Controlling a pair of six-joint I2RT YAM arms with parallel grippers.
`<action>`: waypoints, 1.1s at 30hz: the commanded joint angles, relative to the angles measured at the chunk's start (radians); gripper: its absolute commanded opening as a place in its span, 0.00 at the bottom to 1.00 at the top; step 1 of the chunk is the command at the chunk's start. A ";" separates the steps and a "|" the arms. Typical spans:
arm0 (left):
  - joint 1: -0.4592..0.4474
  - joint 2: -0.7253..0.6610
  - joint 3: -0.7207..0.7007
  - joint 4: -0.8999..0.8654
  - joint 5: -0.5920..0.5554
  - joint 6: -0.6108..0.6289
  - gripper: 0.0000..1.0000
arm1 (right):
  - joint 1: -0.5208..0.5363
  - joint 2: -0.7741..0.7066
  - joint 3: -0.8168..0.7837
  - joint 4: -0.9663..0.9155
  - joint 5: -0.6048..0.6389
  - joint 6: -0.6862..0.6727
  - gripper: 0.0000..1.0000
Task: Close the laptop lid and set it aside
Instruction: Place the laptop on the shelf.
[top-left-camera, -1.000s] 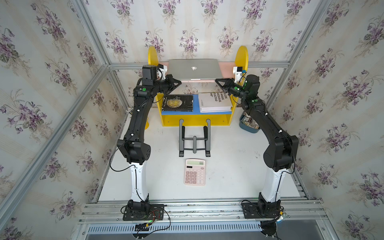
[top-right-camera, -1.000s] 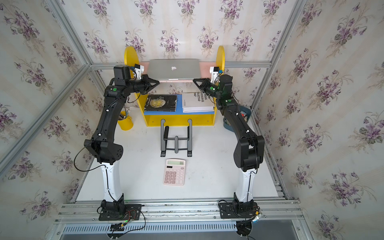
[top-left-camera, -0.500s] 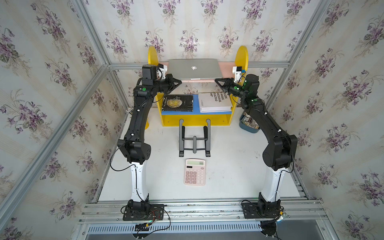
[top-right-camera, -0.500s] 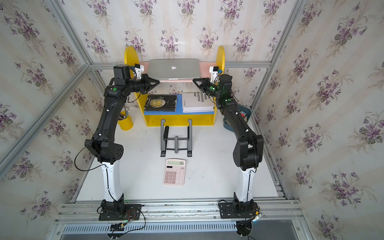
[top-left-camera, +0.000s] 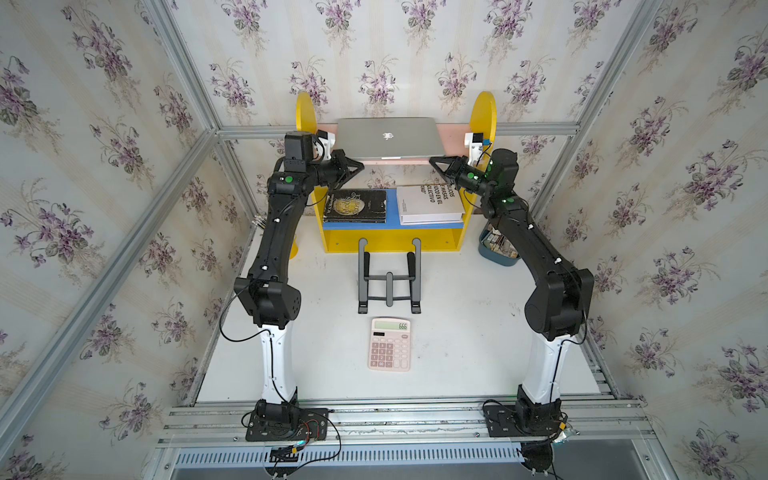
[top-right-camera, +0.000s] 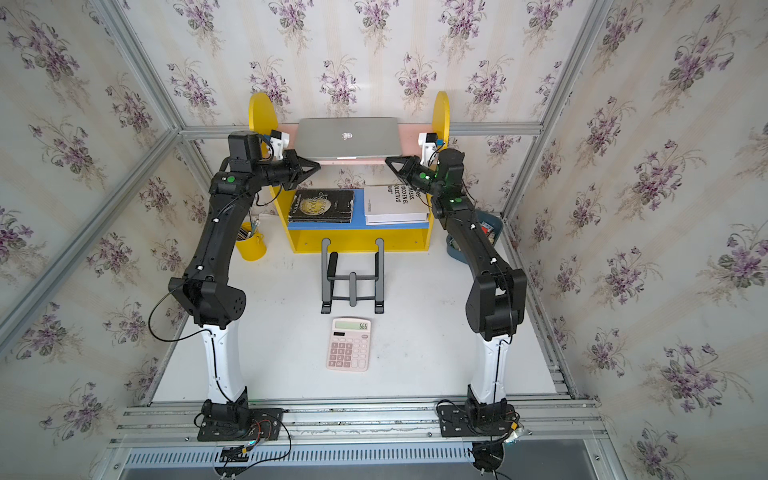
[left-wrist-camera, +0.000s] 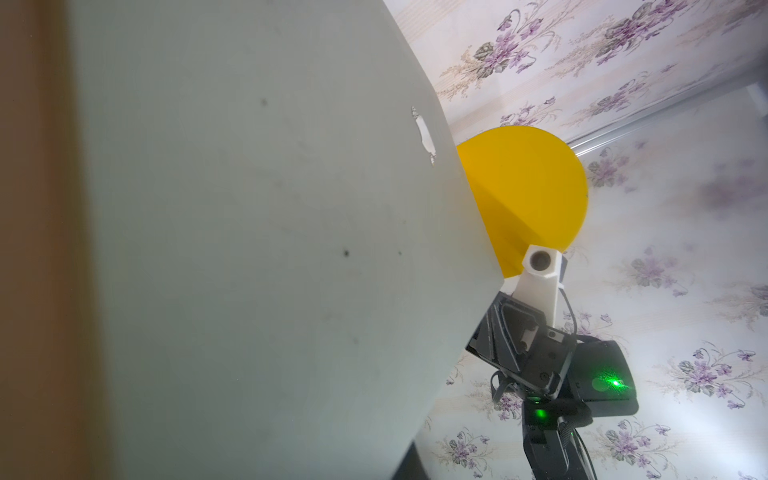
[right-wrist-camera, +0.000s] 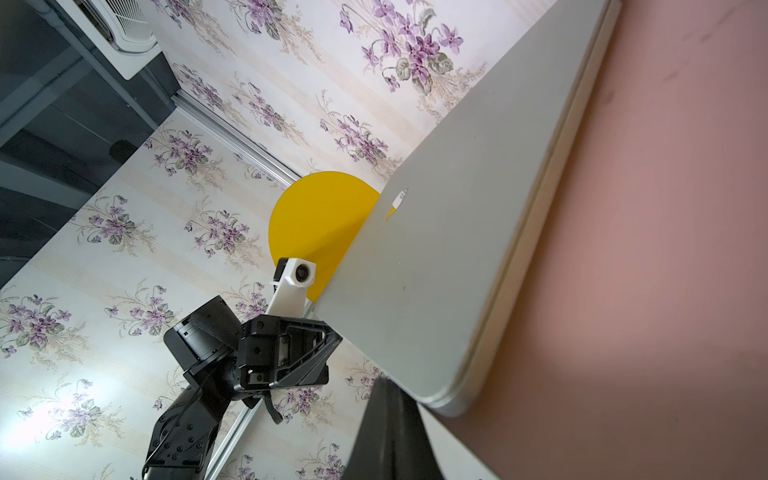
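shelf unit (top-left-camera: 392, 241), yellow, carries the laptop (top-left-camera: 390, 139) flat on its pink top board, the laptop lid (top-right-camera: 347, 137) already down. left gripper (top-left-camera: 359, 165) and right gripper (top-left-camera: 432, 160) sit at its two front corners, jaws pinched narrow, apparently gripping the laptop's edge. judgement: let go evenly and back straight out so it doesn't slide off. books (top-left-camera: 355, 205) lie beneath; folding stand (top-left-camera: 389, 276) and pink calculator (top-left-camera: 390, 344) sit well clear.
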 joint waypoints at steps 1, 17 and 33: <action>0.000 -0.028 -0.032 0.070 0.009 0.003 0.09 | -0.002 -0.007 -0.019 0.000 0.019 0.010 0.08; -0.005 -0.170 -0.272 0.195 0.032 -0.007 0.30 | -0.003 -0.115 -0.188 0.087 0.004 0.007 0.29; 0.024 -0.448 -0.735 0.449 0.061 0.022 0.73 | -0.096 -0.343 -0.587 0.374 -0.030 0.053 1.00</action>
